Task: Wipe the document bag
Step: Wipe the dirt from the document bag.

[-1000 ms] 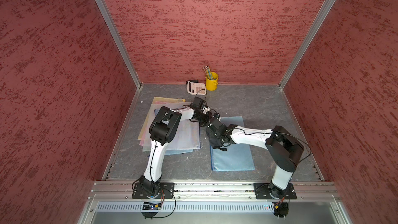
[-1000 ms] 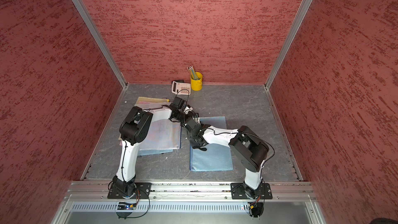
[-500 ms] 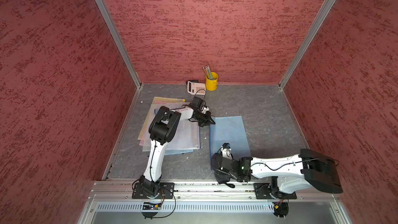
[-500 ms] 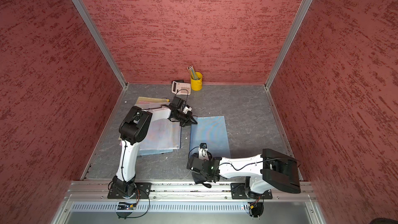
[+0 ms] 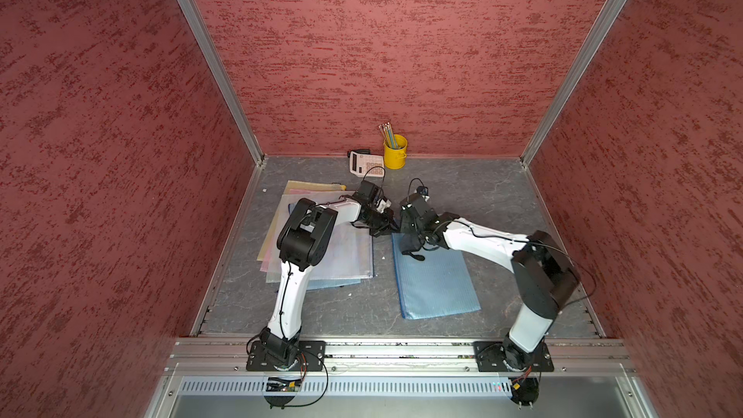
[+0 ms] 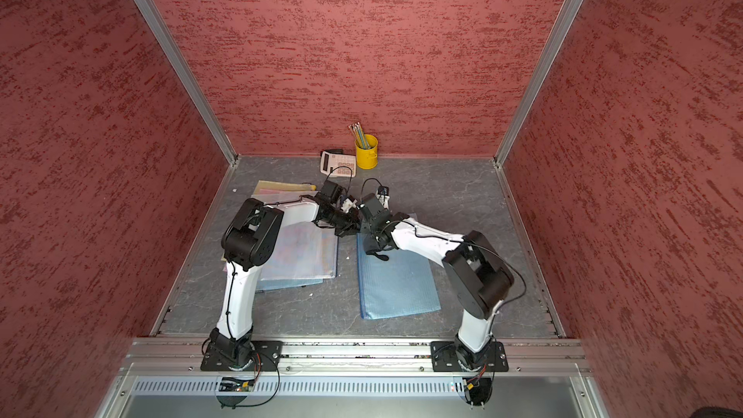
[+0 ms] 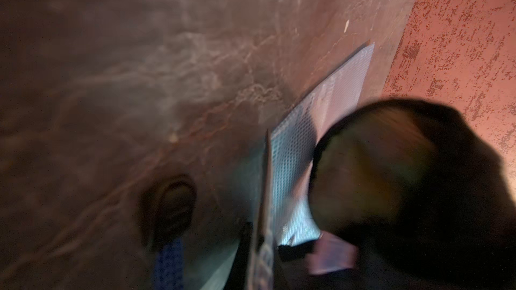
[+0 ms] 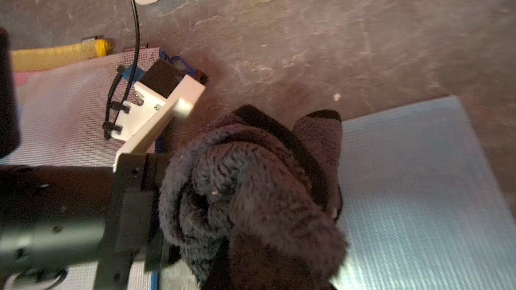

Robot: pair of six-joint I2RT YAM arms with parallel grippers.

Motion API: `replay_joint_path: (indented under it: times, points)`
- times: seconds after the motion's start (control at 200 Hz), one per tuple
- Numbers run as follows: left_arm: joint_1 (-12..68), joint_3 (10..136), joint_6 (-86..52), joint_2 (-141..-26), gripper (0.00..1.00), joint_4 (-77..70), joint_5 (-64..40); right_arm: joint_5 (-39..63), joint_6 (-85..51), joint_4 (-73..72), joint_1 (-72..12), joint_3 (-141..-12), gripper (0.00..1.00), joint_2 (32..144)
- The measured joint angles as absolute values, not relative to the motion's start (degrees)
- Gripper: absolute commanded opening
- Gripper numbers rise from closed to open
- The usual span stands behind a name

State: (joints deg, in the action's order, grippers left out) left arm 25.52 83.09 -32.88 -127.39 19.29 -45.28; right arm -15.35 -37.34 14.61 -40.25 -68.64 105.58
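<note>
Cup (image 5: 395,152) at the desk's (image 5: 486,195) back edge holds pencils (image 5: 386,131). Right tool (image 5: 411,240), clamped on cloth (image 8: 251,191), touches bag (image 5: 436,287) at its far end; left tool (image 5: 388,227), pressed together, sits at its far-left corner.

A calculator (image 5: 365,163) lies just beside a yellow cup (image 5: 395,154) of pencils (image 5: 386,133) at the back wall (image 5: 402,54); mesh folders (image 5: 350,253) lie stacked nearer

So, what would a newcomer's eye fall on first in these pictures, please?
Mid-table, the left gripper and right gripper nearly meet at the far corner of the blue document bag, the right one shut on a dark fuzzy cloth. A stack of pale document bags lies beside it; a yellow pencil cup stands at the back wall.
</note>
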Motion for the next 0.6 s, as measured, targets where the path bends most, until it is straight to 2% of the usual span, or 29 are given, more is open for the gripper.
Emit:
replay_joint_path:
  times: [0.15,0.26,0.426,0.501,0.601]
  points:
    - [25.56,83.09,-32.84,-127.33,0.0,19.29,-45.1,-13.96,-36.47,11.07,-37.95,-64.05,0.0,108.97]
    - [25.67,83.09,-32.69,-127.26,0.0,19.33,-44.95,-13.34,-36.49,9.02,-32.12,-57.23,0.0,103.68]
    - [25.56,82.39,-32.69,-126.74,0.0,19.31,-44.86,-17.82,-36.29,12.38,-22.06,-49.17,0.0,95.5]
    - [25.43,82.04,-32.64,-126.45,0.0,19.55,-44.84,-19.14,-36.01,15.7,-21.78,-48.56,0.0,92.53]
    - [25.36,81.95,-32.6,-126.41,0.0,19.73,-44.91,-19.27,-35.31,16.88,-25.87,-48.84,0.0,87.9]
